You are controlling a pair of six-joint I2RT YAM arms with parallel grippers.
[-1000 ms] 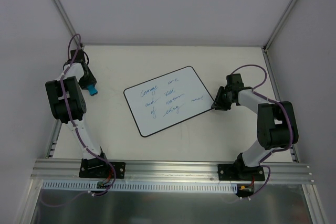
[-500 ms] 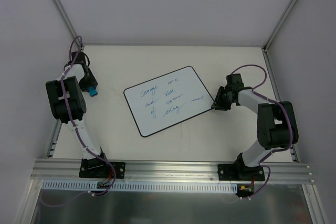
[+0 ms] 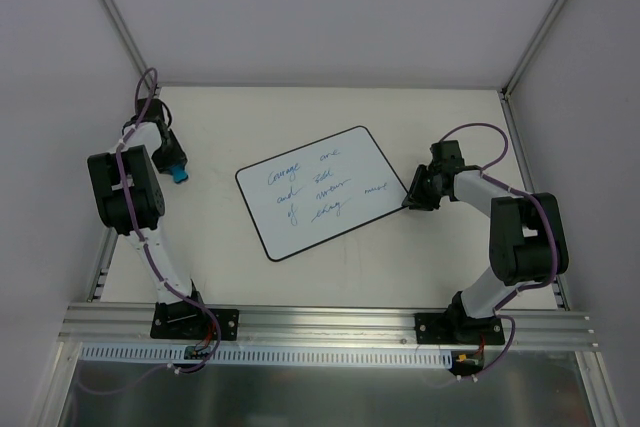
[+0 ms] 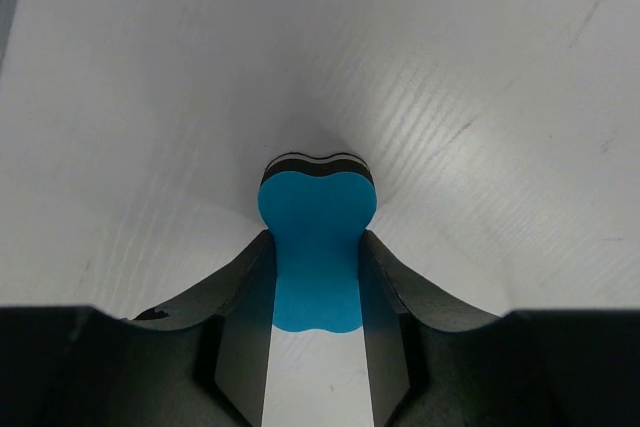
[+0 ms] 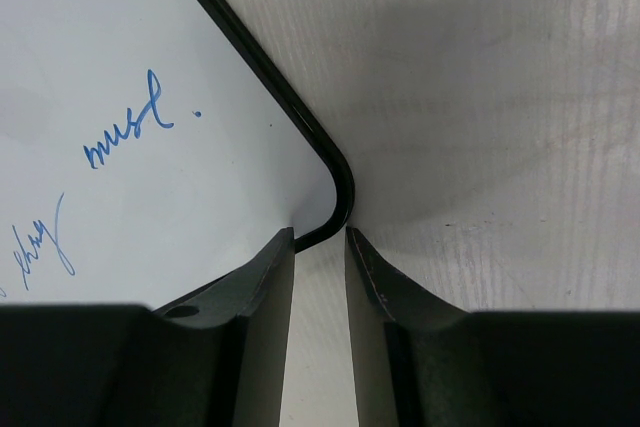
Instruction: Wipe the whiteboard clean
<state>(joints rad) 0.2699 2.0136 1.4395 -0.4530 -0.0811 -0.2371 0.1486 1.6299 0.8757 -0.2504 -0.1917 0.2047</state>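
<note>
The whiteboard [image 3: 320, 192] lies tilted on the table's middle, with several lines of blue handwriting on it. My left gripper [image 3: 175, 165] is at the far left, well apart from the board, shut on the blue eraser [image 3: 179, 173]. In the left wrist view the eraser [image 4: 317, 237] sits pinched between the fingers of the left gripper [image 4: 316, 247], just above the tabletop. My right gripper [image 3: 408, 203] is at the board's right corner. In the right wrist view the right gripper [image 5: 320, 237] has its jaws nearly closed around the black-edged corner of the whiteboard [image 5: 120, 67].
The cream tabletop [image 3: 330, 117] is walled by white panels at the back and both sides. An aluminium rail [image 3: 330, 322] with both arm bases runs along the near edge.
The left gripper with the eraser has shifted very slightly. The right arm and the whiteboard have not moved.
</note>
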